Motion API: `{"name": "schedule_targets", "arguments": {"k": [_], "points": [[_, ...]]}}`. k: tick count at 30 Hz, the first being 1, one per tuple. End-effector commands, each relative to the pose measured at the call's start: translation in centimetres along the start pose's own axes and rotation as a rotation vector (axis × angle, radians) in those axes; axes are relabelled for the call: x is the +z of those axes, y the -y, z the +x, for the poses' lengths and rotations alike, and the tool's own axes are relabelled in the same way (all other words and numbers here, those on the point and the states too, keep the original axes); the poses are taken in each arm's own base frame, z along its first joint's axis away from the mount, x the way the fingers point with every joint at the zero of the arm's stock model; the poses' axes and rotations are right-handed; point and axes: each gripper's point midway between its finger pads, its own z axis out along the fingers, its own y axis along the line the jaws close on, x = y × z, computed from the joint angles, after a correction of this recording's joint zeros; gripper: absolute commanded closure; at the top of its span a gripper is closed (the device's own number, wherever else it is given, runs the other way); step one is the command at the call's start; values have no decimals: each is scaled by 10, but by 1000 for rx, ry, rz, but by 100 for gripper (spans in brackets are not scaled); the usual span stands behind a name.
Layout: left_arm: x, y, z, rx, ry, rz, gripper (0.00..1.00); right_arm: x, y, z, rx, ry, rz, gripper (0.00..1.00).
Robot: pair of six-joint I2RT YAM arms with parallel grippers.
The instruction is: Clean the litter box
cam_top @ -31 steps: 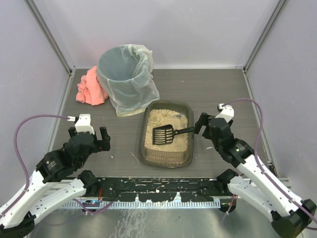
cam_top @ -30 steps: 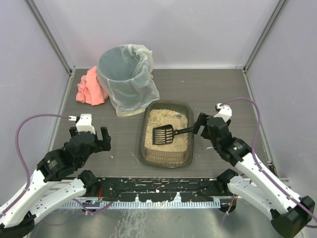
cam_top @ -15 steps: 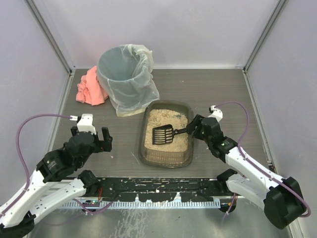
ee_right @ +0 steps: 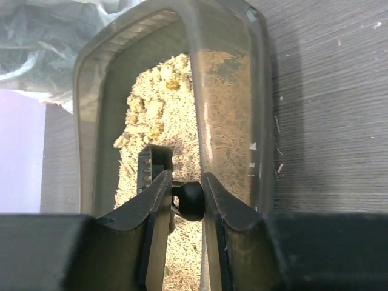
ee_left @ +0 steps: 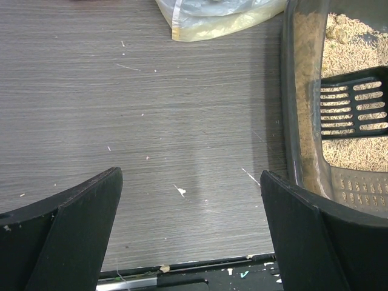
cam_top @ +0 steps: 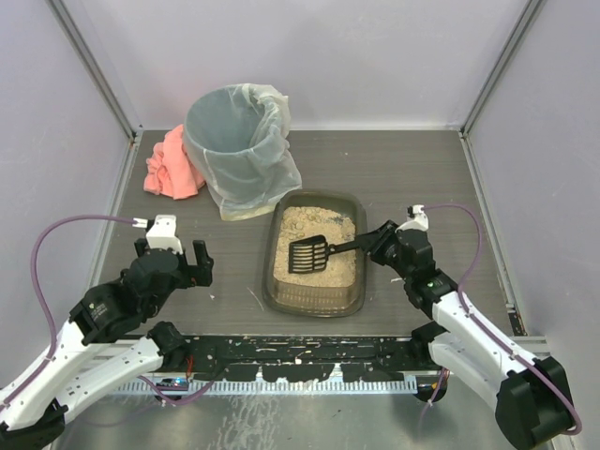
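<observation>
Over the last second the right pincer (cam_top: 377,242) has come in from the right of the litter box (cam_top: 314,302) and drawn its jaws together from wide apart onto the handle end of the black slotted scoop (cam_top: 309,254). In the right wrist view the two fingers (ee_right: 159,188) press on either side of the handle's rounded tip, so the pincer now looks clamped on the scoop, though whether the grip is firm I cannot tell. The scoop has not shifted: its head lies on the beige litter (cam_top: 319,225) near the middle of the box, handle pointing right over the rim. To my judgement this ends the reach for the tool, and sifting can begin; nothing has been lifted or carried to the lined bin (cam_top: 234,141) yet. The litter box sits in the middle of the surface (cam_top: 412,178), just in front of the bin and between the two arms. The right pincer hovers at the box's right rim, its fingers reaching just inside over the litter. The left pincer (cam_top: 171,255) has not moved and stands with its jaws wide apart and empty, above bare surface to the left of the box, near it but not touching; the box's left wall shows at the edge of the left wrist view.
</observation>
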Motion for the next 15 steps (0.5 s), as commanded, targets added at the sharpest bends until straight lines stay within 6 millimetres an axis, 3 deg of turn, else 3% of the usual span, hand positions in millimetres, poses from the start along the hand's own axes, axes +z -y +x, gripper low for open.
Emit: {"name": "schedule_targets", "arguments": {"k": [1,5,8,11,15], "points": [[2,8,-11,-9,36,27,2,-5,-32,-21,-27,52,-119,70],[9,15,-10,-36,66,54,2,-11,-43,-26,-102,35,-140,78],[17,39,-19,-75,123,152,2,-16,-52,-33,-157,26,-153,84],[22,65,-42,-107,188,240,2,-20,-61,-39,-202,19,-167,89],[30,105,-68,40,292,387,2,-23,-79,-42,-232,-16,-216,95]]}}
